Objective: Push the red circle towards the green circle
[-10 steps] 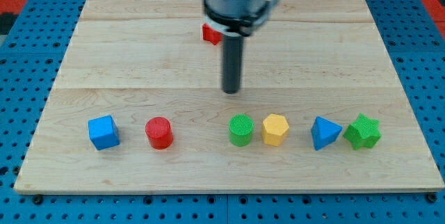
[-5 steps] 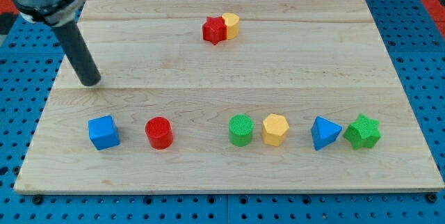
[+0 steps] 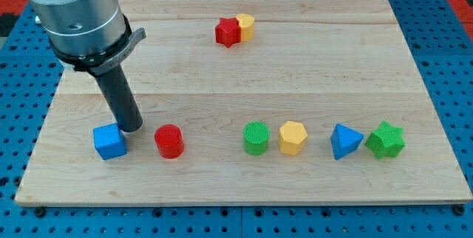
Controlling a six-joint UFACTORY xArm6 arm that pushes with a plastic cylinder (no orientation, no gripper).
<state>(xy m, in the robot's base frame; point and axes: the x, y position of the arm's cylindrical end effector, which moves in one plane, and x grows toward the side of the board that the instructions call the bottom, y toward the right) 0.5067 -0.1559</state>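
Observation:
The red circle lies on the wooden board at lower left. The green circle lies well to its right in the same row, with a gap between them. My tip rests on the board just up and left of the red circle, between it and the blue cube, close to both. I cannot tell if it touches either.
Right of the green circle are a yellow hexagon, a blue triangle and a green star. A red star and a yellow block touch near the view's top. The board's edge runs along the bottom.
My tip swept from the board's middle to the far left, then came down and right to beside the red circle. No block has moved.

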